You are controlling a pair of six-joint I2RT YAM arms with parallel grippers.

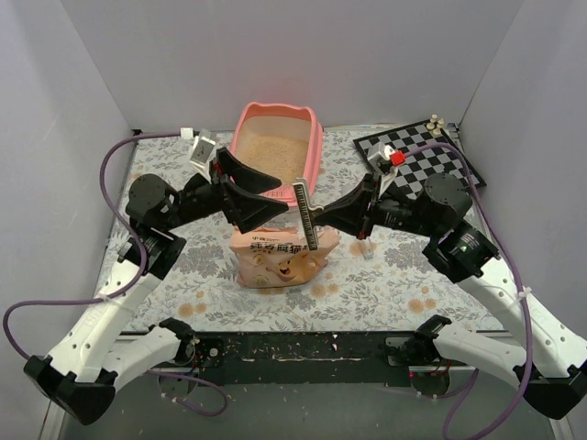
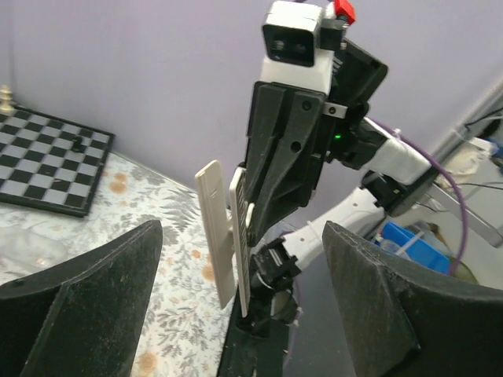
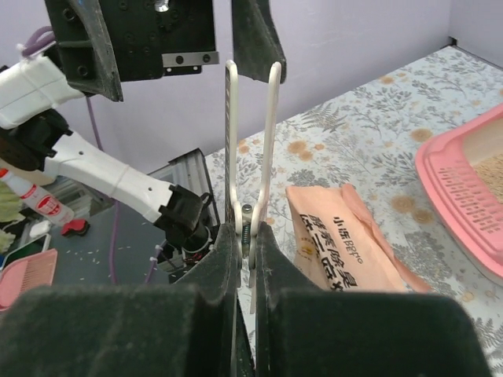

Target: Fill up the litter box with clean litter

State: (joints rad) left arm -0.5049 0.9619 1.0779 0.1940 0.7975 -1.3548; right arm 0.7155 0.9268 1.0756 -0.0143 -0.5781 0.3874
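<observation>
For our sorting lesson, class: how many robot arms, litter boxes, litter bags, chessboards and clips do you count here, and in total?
Robot arms: 2
Litter box: 1
Litter bag: 1
Chessboard: 1
Clip: 1
Total: 6

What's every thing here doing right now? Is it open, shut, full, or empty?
Litter box: has pale litter inside.
Litter bag: on the table, no clip on it.
Clip: open, its two arms spread apart, pinched at the hinge end.
Left fingers: open, holding nothing.
Right fingers: shut on the clip.
Chessboard: lying flat.
</observation>
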